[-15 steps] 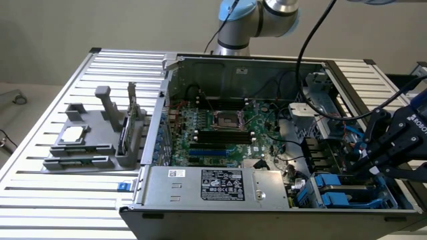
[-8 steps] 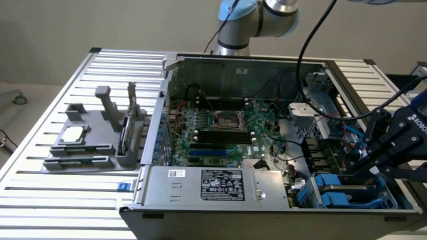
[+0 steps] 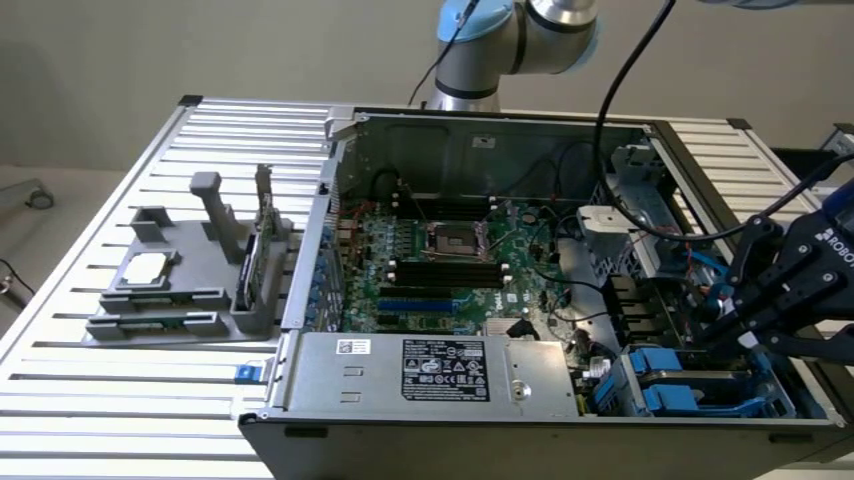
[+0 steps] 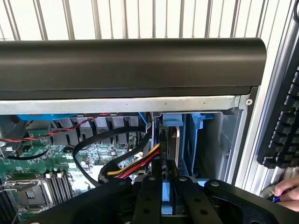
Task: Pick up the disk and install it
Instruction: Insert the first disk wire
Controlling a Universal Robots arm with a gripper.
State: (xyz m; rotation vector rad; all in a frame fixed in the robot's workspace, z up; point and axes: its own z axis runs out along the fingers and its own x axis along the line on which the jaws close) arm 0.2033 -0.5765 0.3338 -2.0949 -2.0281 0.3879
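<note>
The disk [image 4: 174,144] shows edge-on, a thin dark slab, standing upright in the drive bay at the corner of the open computer case [image 4: 140,105]. My gripper [image 4: 167,186] is shut on it, one black finger on each flat side. In the exterior view my gripper [image 3: 745,312] hangs over the bay at the case's right side. Most of the disk is hidden by the gripper.
Blue drive carriers [image 3: 667,385] sit in the bay below. A bundle of red, yellow and black cables [image 4: 135,163] runs close beside the disk. The motherboard [image 3: 441,250] and grey power-supply box [image 3: 447,368] fill the case. A keyboard [image 4: 285,126] and a hand [image 4: 289,192] lie outside.
</note>
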